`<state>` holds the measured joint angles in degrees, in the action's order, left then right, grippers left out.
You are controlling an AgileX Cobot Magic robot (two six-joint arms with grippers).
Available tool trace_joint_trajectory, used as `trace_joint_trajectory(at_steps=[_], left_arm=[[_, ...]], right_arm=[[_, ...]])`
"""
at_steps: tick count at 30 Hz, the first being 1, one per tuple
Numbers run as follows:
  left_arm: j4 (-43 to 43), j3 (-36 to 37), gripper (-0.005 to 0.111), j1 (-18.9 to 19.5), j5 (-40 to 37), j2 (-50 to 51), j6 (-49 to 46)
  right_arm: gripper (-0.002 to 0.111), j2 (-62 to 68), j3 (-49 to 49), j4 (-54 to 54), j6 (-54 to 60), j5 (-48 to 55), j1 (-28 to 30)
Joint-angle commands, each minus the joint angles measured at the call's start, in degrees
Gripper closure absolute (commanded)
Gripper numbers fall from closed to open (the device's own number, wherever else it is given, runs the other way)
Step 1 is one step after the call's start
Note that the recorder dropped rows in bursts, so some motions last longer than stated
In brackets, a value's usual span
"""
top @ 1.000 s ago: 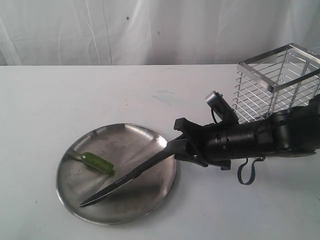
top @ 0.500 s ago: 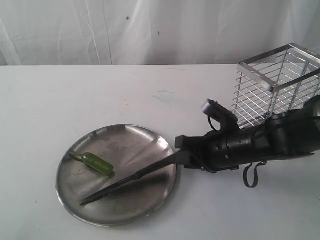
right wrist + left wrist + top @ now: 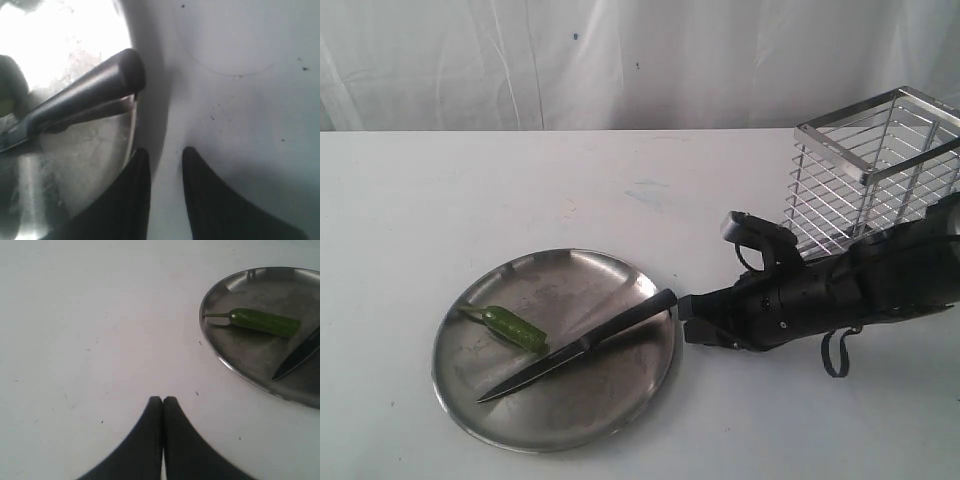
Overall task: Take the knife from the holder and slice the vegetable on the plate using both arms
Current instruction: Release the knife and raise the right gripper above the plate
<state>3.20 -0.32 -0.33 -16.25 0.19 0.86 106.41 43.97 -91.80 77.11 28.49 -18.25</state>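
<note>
The black knife [image 3: 580, 348] lies across the steel plate [image 3: 605, 405]. Its handle end rests on the plate's right rim and its tip points to the front left. The green vegetable [image 3: 515, 327] lies on the plate beside the blade. My right gripper [image 3: 686, 318] sits just right of the rim, a short gap from the handle. In the right wrist view its jaws [image 3: 165, 152] stand open with nothing between them, and the handle [image 3: 90, 92] lies ahead of them. My left gripper [image 3: 162, 399] is shut and empty above bare table. The plate [image 3: 250, 357] and vegetable [image 3: 260, 321] are off to its side.
The chrome wire holder [image 3: 875, 165] stands at the back right, right behind my right arm [image 3: 860, 285]. A white curtain closes off the back of the white table [image 3: 520, 190]. The left arm does not show in the exterior view.
My right gripper has let go of the knife and drawn back to the right. The knife has dropped flat onto the plate. The left gripper has stayed shut.
</note>
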Motion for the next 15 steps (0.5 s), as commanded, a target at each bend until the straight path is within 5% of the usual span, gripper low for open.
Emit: trace_joint_trajectory(at_steps=[1,9,15], left_arm=[[0.1,0.3,0.107,-0.3,0.0,-0.2,0.0],[0.1,0.3,0.107,-0.3,0.0,-0.2,0.0],[0.1,0.3,0.107,-0.3,0.0,-0.2,0.0]], right_arm=[[0.086,-5.1,-0.1,7.9,0.7,5.2,0.0],[0.086,-17.3,1.0,25.0,-16.3,9.4,0.0],[0.086,-14.7,17.6,44.9,-40.7,30.5,0.0]])
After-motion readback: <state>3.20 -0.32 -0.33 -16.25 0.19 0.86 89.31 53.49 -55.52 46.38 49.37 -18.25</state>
